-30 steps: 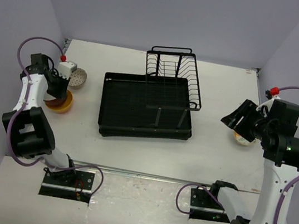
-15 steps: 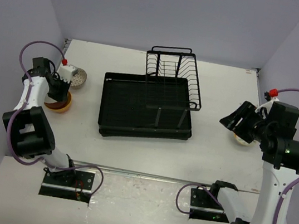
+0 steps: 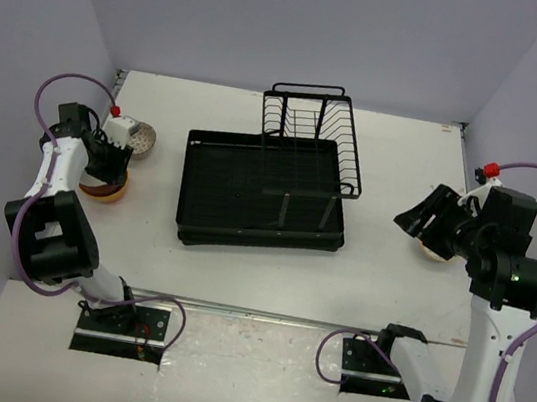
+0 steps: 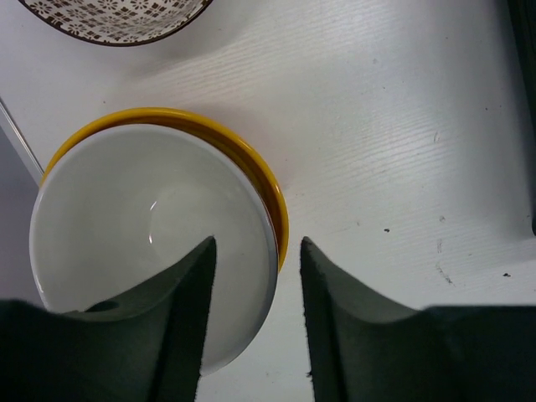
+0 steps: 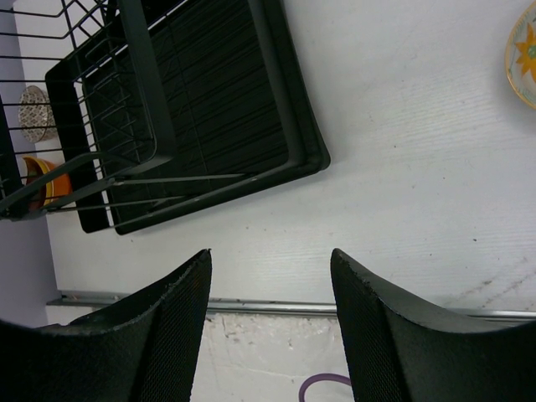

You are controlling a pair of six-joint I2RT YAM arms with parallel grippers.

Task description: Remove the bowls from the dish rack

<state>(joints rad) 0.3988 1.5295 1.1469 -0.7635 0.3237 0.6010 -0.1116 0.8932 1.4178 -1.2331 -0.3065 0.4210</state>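
Looking down the left wrist camera, I found the left gripper (image 4: 255,249) spread partway, its jaws straddling the rim of the white-lined bowl (image 4: 142,209) without pinching it. One finger (image 4: 188,335) hung over the bowl's hollow and the other sat just outside the rim. That bowl was nested in the yellow bowl (image 4: 272,201), pushed off-centre toward the hand. The patterned bowl (image 4: 117,15) lay just beyond the fingertips on the table (image 4: 402,126).

The right gripper (image 5: 270,255) was spread too, with nothing between its jaws. The flowered bowl (image 5: 523,50) rested well ahead of it and off to one side, and the dish rack (image 5: 209,109) stood ahead on the other side (from above I could see no bowl in it, so I judged the unloading almost done).

My worry was the withdrawal. If I raised the left hand at a slant, the inner finger could hook the rim and tip or drag the stack. The off-centre nesting would let it rock easily. A sideways sweep could also knock the patterned bowl, which lay so close.
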